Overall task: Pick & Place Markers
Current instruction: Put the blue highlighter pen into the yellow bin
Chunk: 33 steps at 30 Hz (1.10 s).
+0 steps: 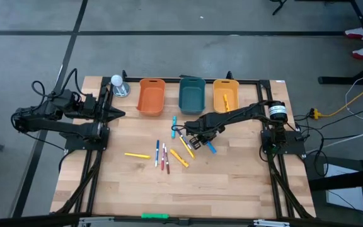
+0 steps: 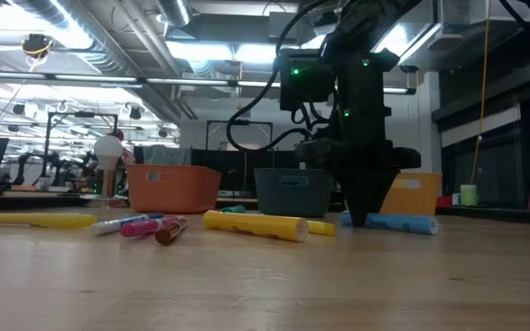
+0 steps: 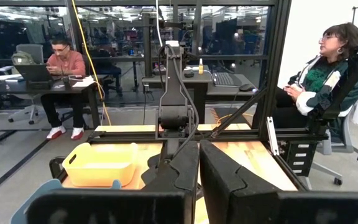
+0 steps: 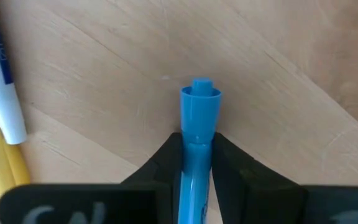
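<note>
One blue marker [image 4: 199, 134], lying on the table [image 1: 232, 183] among the loose markers, is pinched by our right gripper [image 4: 196, 163]; next, we judge, lift and carry to a bin [image 1: 191, 96].

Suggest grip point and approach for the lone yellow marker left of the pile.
Grip the yellow marker mid-barrel from straight above, fingers across its length. It lies flat on the table, apart from the others, with bare wood along both long sides, so fingers should fit. The right gripper is shut on a blue marker; the left gripper waits at the left side.
</note>
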{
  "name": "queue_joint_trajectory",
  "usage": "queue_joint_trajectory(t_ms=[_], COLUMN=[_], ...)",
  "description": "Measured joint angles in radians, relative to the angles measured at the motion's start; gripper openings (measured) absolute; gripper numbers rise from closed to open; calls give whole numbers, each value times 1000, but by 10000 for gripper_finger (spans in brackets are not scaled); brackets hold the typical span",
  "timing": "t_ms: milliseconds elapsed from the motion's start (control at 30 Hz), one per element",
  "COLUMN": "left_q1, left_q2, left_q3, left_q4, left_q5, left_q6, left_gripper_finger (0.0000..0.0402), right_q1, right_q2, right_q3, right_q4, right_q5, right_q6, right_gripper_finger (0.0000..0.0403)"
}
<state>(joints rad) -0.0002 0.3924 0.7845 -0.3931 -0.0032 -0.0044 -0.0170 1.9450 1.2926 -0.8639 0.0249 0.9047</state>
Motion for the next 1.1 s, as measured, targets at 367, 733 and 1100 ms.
queue_joint_trajectory(t_ms=[367,733,1100], left_q1=[0,0,0], left_q2=[0,0,0], left_q3=[0,0,0], left_q4=[0,0,0], left_q5=[0,0,0], left_q6=[0,0,0], left_gripper_finger=[12,10,8], right_q1=[0,0,1], right_q2=[3,3,-48], right_q3=[28,132,157], right_q4=[-29,-75,-102], right_q5=[-14,-19,7], right_q6=[-2,-36,-76], right_gripper_finger=[66,66,66])
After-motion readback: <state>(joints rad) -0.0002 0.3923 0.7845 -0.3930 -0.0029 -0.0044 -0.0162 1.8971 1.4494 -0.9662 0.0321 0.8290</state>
